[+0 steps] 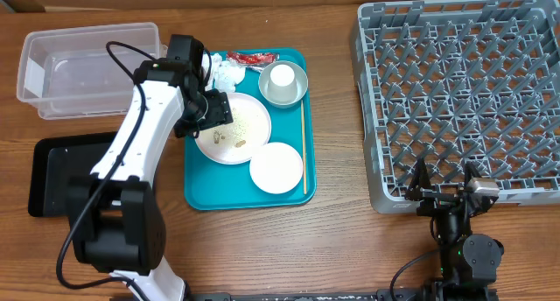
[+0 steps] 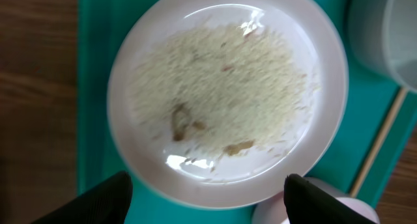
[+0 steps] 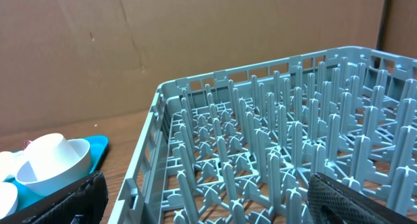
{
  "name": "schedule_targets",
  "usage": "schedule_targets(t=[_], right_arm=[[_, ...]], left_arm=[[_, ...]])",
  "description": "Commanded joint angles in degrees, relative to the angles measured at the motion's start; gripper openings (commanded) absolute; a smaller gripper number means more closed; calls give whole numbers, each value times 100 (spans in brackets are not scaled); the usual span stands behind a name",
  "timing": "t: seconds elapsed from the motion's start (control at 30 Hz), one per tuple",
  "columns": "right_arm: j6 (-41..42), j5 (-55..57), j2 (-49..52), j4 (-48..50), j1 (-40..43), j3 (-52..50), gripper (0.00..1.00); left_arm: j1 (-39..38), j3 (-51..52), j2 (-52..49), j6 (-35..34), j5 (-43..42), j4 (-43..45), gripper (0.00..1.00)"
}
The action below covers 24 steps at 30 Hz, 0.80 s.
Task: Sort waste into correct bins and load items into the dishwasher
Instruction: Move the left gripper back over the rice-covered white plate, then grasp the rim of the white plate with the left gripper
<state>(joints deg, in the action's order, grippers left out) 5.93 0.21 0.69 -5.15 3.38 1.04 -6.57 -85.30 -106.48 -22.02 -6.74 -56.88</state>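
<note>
The large white plate [image 1: 234, 130] lies on a teal tray [image 1: 245, 196], strewn with white rice grains [image 2: 221, 87] and a brown food lump [image 2: 179, 120]. My left gripper [image 1: 214, 113] hangs open over the plate's left side; in the left wrist view its fingers [image 2: 98, 201] straddle the plate's [image 2: 228, 94] near rim, holding nothing. Crumpled napkins [image 1: 229, 72] and a red wrapper [image 1: 254, 58] sit at the tray's far end. A grey bowl [image 1: 297, 89] holds a white cup [image 1: 282, 76]. My right gripper [image 1: 446, 192] stands open at the near edge of the dishwasher rack [image 1: 464, 100].
A smaller dish [image 1: 276, 168] and a thin wooden stick [image 1: 304, 148] lie on the teal tray's right side. The clear tub [image 1: 87, 65] stands far left, the black tray [image 1: 52, 174] in front of it, partly under my left arm.
</note>
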Motion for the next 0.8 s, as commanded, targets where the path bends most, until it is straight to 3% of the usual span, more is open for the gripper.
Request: schedule_targets(t=[0.0,0.2,0.5,0.77], right_arm=[[2,-26,-52,35,9,-59,100],[2,-26,-52,35,9,-59,100],[2,-26,-52,35,9,-59,100],[2,-26,-52,35,9,-59,100]], left_arm=[[-81,17,-155,96,-846,372,74],[-490,-55,-153,-39,-654,901,75],[-1364,-691,-299,-131,476,671,79],[-1523,-852,-951,-361,372,658,75]])
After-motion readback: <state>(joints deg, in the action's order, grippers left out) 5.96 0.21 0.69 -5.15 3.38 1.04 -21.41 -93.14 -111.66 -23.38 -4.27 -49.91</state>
